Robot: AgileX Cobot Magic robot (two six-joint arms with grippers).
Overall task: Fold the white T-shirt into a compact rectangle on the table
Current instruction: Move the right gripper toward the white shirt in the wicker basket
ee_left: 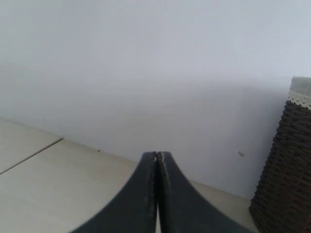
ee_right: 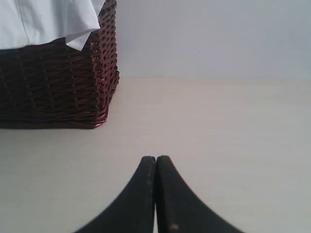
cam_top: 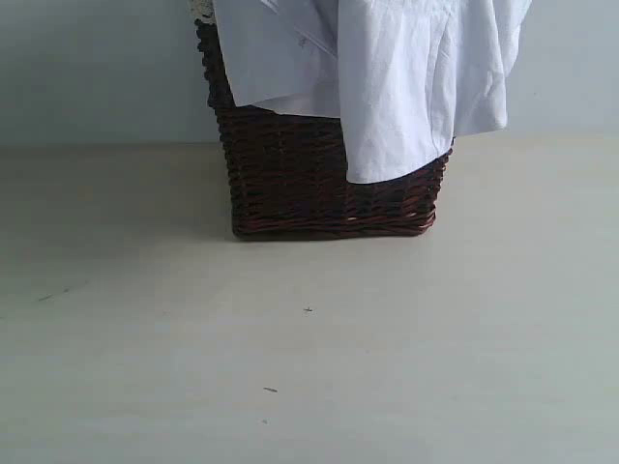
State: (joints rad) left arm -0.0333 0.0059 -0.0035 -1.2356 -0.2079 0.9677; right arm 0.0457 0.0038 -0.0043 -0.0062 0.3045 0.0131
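The white T-shirt (cam_top: 387, 77) hangs out of a dark brown wicker basket (cam_top: 290, 184) at the back of the table (cam_top: 309, 348), its cloth draped down the basket's front and right side. A corner of the white T-shirt (ee_right: 48, 22) also shows over the basket (ee_right: 53, 82) in the right wrist view. My left gripper (ee_left: 157, 154) is shut with nothing in it, above the table (ee_left: 58, 184), to the left of the basket (ee_left: 286, 170). My right gripper (ee_right: 156, 158) is shut and empty too, over the table (ee_right: 218, 136) beside the basket. Neither gripper appears in the exterior view.
A pale wall (cam_top: 97, 68) runs behind the table's far edge. A few tiny dark specks (cam_top: 270, 390) lie on the table in front of the basket. A seam line (ee_left: 29, 155) crosses the table in the left wrist view.
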